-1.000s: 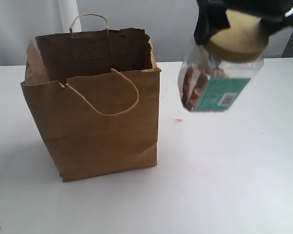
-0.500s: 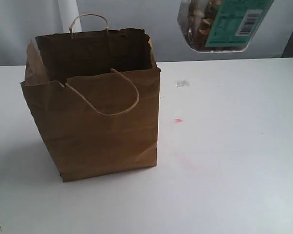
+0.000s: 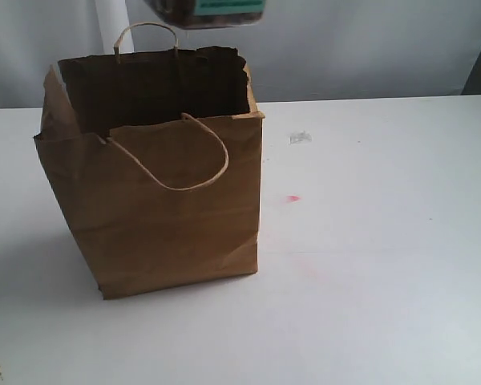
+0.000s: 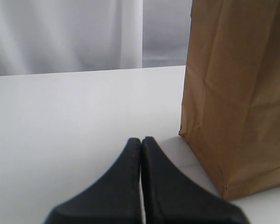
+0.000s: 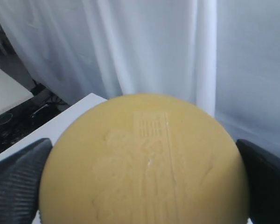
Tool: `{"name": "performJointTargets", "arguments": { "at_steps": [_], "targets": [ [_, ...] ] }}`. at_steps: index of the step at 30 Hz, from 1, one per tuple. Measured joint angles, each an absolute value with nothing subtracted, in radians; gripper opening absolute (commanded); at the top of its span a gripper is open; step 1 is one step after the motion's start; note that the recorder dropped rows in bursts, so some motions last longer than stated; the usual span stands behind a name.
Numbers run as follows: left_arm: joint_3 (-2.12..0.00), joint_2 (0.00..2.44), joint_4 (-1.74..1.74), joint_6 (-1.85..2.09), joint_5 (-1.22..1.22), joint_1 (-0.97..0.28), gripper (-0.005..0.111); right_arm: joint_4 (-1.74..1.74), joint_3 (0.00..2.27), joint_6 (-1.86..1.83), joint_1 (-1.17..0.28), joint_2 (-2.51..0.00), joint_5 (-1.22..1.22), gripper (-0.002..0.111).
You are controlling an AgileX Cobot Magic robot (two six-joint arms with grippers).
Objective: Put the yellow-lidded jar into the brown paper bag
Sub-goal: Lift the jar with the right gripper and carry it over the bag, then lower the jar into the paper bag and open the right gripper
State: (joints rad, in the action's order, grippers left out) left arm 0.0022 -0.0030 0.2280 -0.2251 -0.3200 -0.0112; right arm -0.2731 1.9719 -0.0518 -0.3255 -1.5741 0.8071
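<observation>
Jar point(image 3: 204, 10), end effector point(image 5: 142, 182) now above bag point(image 3: 160, 216)

White table point(image 3: 385, 241), pale curtain point(image 5: 130, 46) behind

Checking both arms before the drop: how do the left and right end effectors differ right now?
The left end effector is shut on nothing; the right end effector grips the yellow-lidded jar by its lid. The left sits low over the table beside the brown paper bag; the right holds the jar high, roughly above the bag's mouth. Both are dark.
</observation>
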Motion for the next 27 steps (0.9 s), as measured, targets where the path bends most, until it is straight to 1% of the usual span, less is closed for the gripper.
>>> {"name": "performJointTargets", "arguments": {
  "at_steps": [9,20,27],
  "targets": [
    [0.002,-0.003,0.228,-0.225,-0.32,-0.011,0.001,-0.277,1.972,-0.07,-0.438,-1.721,0.666,0.0],
    [0.002,-0.003,0.228,-0.225,-0.32,-0.011,0.001,-0.266,1.972,-0.075,-0.453,-1.827,0.658,0.0],
    [0.002,-0.003,0.228,-0.225,-0.32,-0.011,0.001,-0.17,1.972,-0.075,-0.453,-1.864,0.7,0.0]
  ]
}}
